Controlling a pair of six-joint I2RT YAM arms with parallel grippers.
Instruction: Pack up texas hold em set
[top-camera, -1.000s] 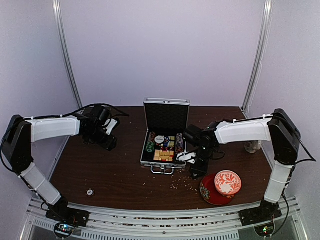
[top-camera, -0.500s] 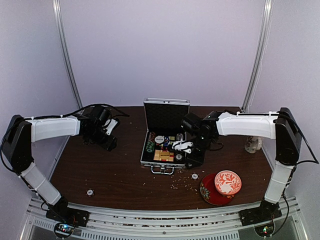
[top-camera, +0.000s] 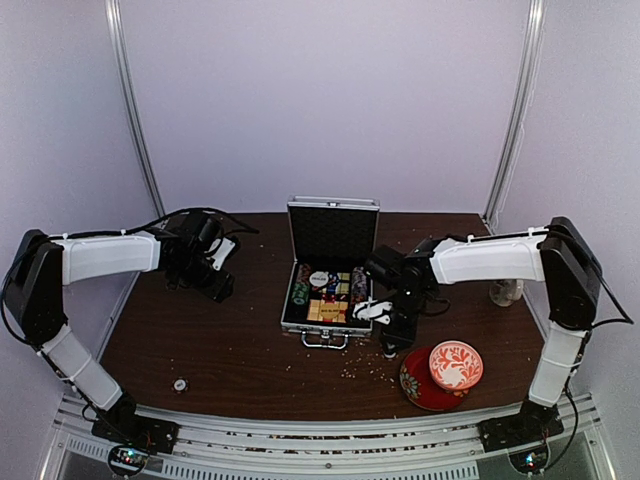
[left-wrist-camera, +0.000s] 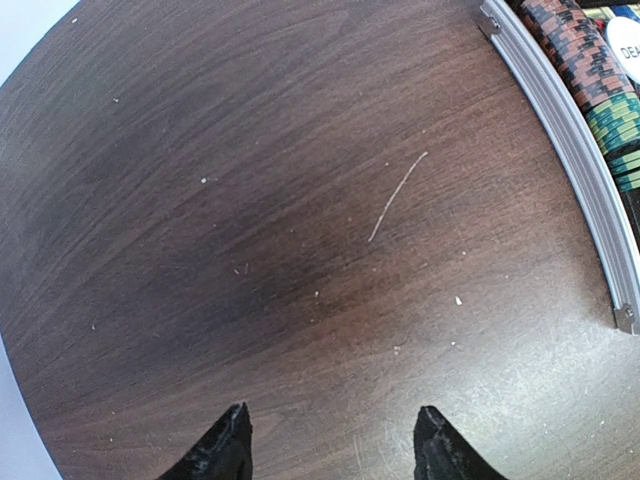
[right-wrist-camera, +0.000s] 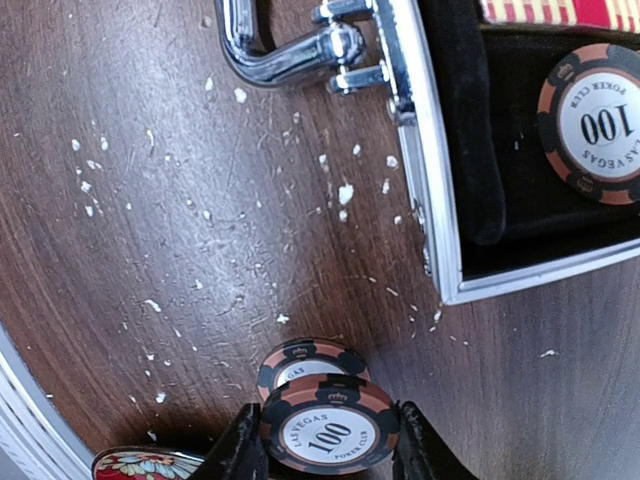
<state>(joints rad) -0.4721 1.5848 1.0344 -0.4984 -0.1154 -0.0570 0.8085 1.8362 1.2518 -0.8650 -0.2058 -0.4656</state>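
Pickup underway: right gripper (right-wrist-camera: 330, 445) clamps a brown chip (right-wrist-camera: 330, 422) just right of the briefcase (right-wrist-camera: 428, 215), probably lifted, next into its tray; left gripper (left-wrist-camera: 330, 450) gapes.

The poker chips (right-wrist-camera: 330, 425) read "LAS VEGAS 100 POKER CLUB"; a white button (left-wrist-camera: 625, 45) shows "DEA".

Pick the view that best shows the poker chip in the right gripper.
Right wrist view: the poker chip is held close up in the right gripper, its 100 readable. In the top view the gripper hides it. The left wrist view shows only other chips in the case.
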